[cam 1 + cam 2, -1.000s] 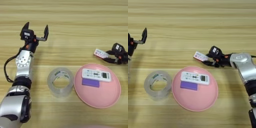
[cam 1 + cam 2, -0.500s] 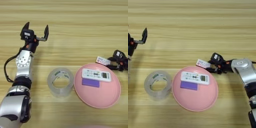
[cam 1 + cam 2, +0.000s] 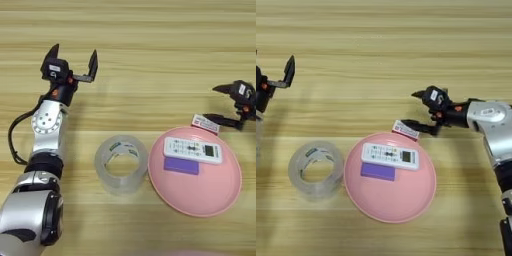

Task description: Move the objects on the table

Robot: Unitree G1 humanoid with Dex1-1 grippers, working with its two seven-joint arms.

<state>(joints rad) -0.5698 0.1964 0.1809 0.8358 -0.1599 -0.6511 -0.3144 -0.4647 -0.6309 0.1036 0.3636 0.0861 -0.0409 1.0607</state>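
Now the right gripper [image 3: 417, 109] hovers with fingers spread apart just beyond the far right rim of the pink plate [image 3: 406, 200], its lower finger touching or nearly touching the small white block [image 3: 406, 129] that rests on the table just behind that rim — contact cannot be settled. The block looks light and stiff; its long side faces would suit a pinch. On the plate lie a white remote [image 3: 390, 156] and a flat purple rectangle [image 3: 378, 171], the latter thin and likely hard to lift. A clear tape roll [image 3: 121, 163] stands just left of the plate — slick, best taken across its wall. The left gripper [image 3: 73, 59] is open, parked far left. The tabletop [image 3: 150, 60] is smooth planked wood.
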